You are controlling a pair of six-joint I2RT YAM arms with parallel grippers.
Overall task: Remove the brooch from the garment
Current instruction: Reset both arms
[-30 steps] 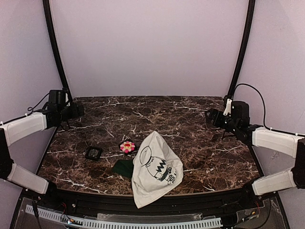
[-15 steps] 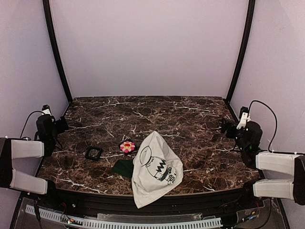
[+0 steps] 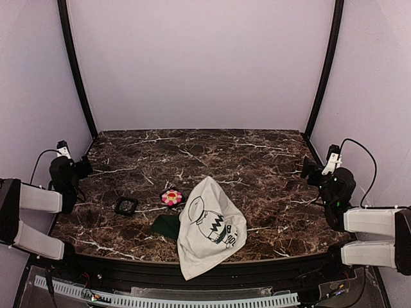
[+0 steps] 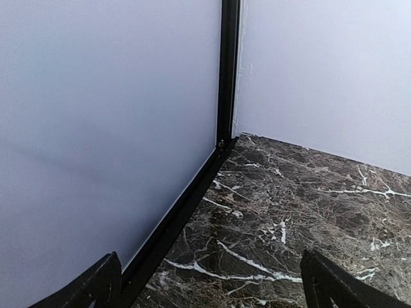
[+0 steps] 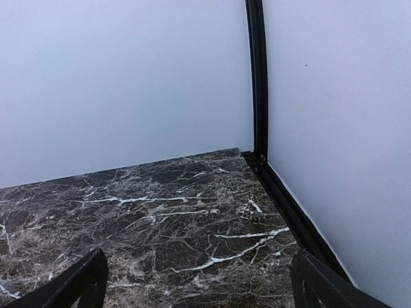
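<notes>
Oddly, both arms sit folded at the table's edges, far from the work. At nine o'clock the left gripper [image 3: 82, 168] points at the back-left corner; its wrist view shows both fingers spread wide with only marble between them. Toward the middle, a small black square frame [image 3: 126, 206] lies on the table [image 3: 257, 160]. Just beside it, a little left of the centre, the pink flower brooch [image 3: 171, 197] rests touching or just off the upper-left edge of the white garment [image 3: 209, 224]; whether its pin is in the cloth, I cannot tell. A dark green scrap [image 3: 167, 224] pokes out below. At three o'clock the right gripper [image 3: 308, 168] is likewise spread and empty.

Risks: if pinned, tugging could drag the loose cloth, whose hem overhangs the six o'clock edge, off the table. The brooch is small, so fingers may pinch fabric too.
</notes>
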